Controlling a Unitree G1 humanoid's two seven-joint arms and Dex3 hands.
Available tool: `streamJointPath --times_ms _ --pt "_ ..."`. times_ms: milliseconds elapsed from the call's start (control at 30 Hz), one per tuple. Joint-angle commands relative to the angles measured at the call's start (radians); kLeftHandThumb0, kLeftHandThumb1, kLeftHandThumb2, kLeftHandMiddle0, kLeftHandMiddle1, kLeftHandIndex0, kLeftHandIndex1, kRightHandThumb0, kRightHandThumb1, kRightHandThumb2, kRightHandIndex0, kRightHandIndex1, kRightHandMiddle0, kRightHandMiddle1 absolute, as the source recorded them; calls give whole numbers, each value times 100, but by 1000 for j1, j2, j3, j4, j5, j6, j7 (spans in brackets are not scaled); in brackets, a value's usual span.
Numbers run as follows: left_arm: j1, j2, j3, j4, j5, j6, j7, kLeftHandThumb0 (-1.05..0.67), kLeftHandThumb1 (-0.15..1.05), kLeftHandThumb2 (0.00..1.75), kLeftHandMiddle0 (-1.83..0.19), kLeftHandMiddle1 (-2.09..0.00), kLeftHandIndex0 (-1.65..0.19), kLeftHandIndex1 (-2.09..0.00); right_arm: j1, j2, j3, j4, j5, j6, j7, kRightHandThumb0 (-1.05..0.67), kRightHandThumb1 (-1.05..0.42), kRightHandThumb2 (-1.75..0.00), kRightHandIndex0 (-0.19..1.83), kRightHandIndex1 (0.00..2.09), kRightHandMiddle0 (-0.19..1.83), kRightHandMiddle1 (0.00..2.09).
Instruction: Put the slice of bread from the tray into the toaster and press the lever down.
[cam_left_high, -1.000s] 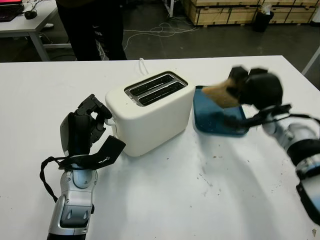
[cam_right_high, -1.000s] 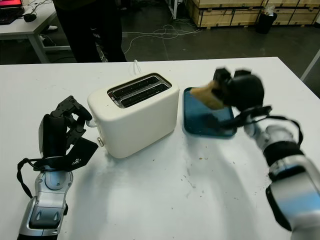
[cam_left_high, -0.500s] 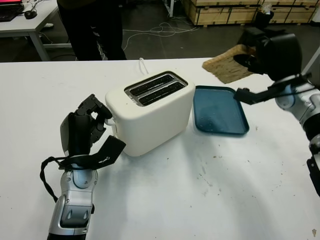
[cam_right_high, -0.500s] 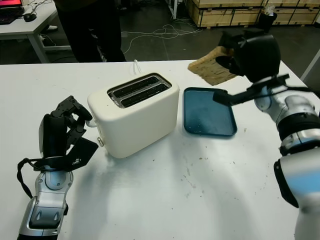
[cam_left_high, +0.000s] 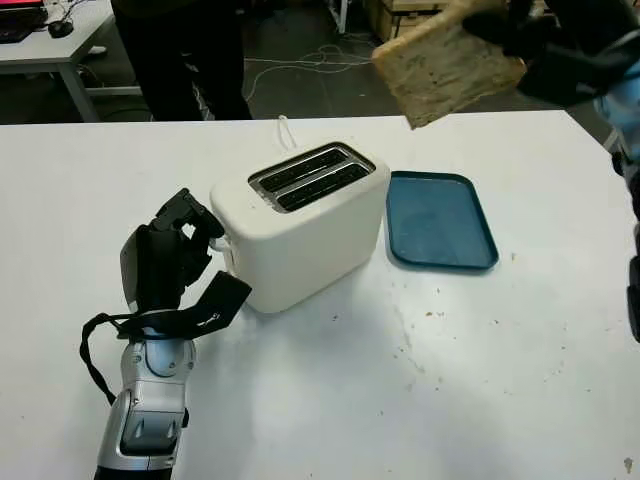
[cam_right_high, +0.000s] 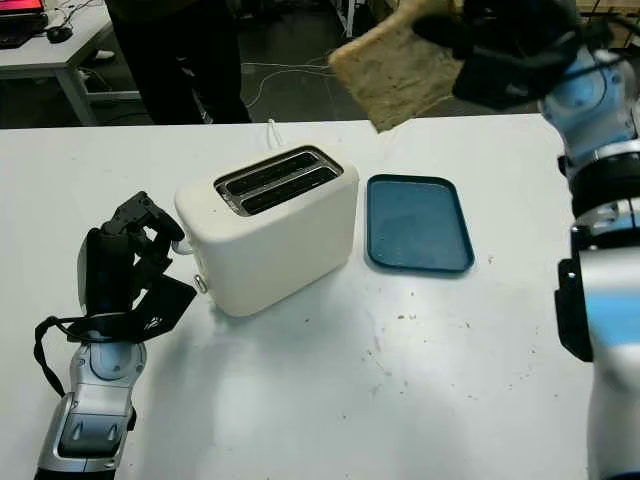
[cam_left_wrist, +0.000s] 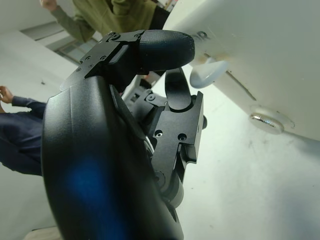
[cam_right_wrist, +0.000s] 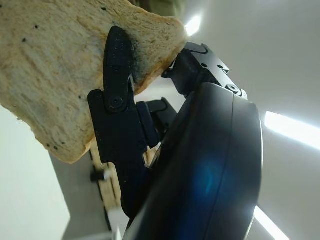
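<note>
- My right hand (cam_right_high: 520, 45) is raised high above the table (cam_left_high: 480, 380), beyond the far edge of the tray (cam_left_high: 440, 220), and its fingers (cam_right_wrist: 116, 80) are clamped on the slice of bread (cam_left_high: 445, 62).
- The slice hangs in the air, up and to the right of the toaster (cam_left_high: 300, 225), tilted, with one broad face turned toward my head camera.
- As I judge it, the pickup is done: the tray lies bare and the bread is off it. Left to do: carry the slice over a slot, turn it edge-down, drop it in, then press the lever (cam_left_wrist: 210, 71).
- My left hand (cam_left_high: 165, 262) stands upright just beside the toaster's lever end, fingers curled and holding nothing. In the left wrist view the lever sits close to my fingertip, but I cannot tell whether they touch.
- The bread is pale tan and porous, with small dark flecks and a darker crust edge; it is roughly square and looks soft where my finger presses in.
- The toaster is a smooth cream shell with rounded corners and two long, dark, metal-rimmed slots on top, set at an angle to the table edge.
- The tray is a shallow, teal rectangle with rounded corners and a low raised rim.
- The table is flat and white, scattered with dark crumbs in front of the tray.
</note>
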Motion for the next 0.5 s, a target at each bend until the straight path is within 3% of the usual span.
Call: streamJointPath --times_ms 0,467 --pt "-3 -1 -2 1 -1 -14 7 -1 92 43 -97 -175 -67 -175 -44 29 -8 -10 27 -12 38 -36 -92 -37 88 175 69 167" --pt "0 -1 -4 0 10 -9 12 -2 92 41 -97 -175 -67 -175 -91 176 -14 40 74 2 247 -55 -92 -45 102 175 77 175"
